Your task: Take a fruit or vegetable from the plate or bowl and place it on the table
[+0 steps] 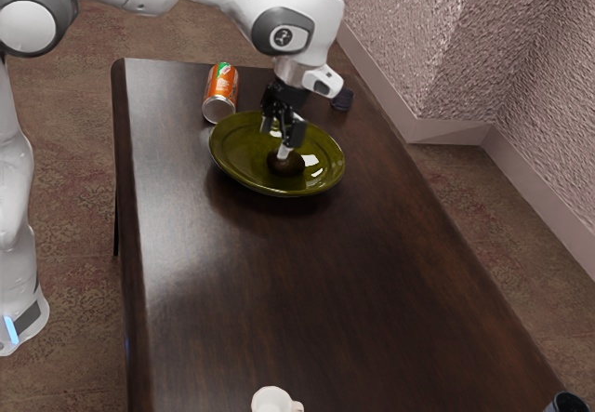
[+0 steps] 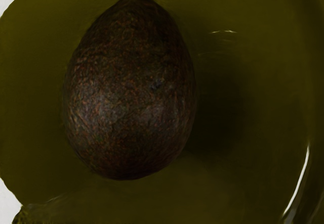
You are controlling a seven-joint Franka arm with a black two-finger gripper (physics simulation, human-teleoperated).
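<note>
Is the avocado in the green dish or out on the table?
In the dish: the exterior view shows the avocado inside the rim of the green dish, and in the wrist view the dish's green surface surrounds it.

I'm reading this as a room in a home, exact type unclear. I see patterned carpet (image 1: 70,133), textured wall (image 1: 409,40), baseboard (image 1: 448,133), dark wood table (image 1: 279,291).

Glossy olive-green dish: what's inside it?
Inside the dish lies one dark brown, rough-skinned, egg-shaped fruit, probably an avocado. The dish's surface directly beneath it is hidden, and in the exterior view the black gripper covers part of the interior.
</note>
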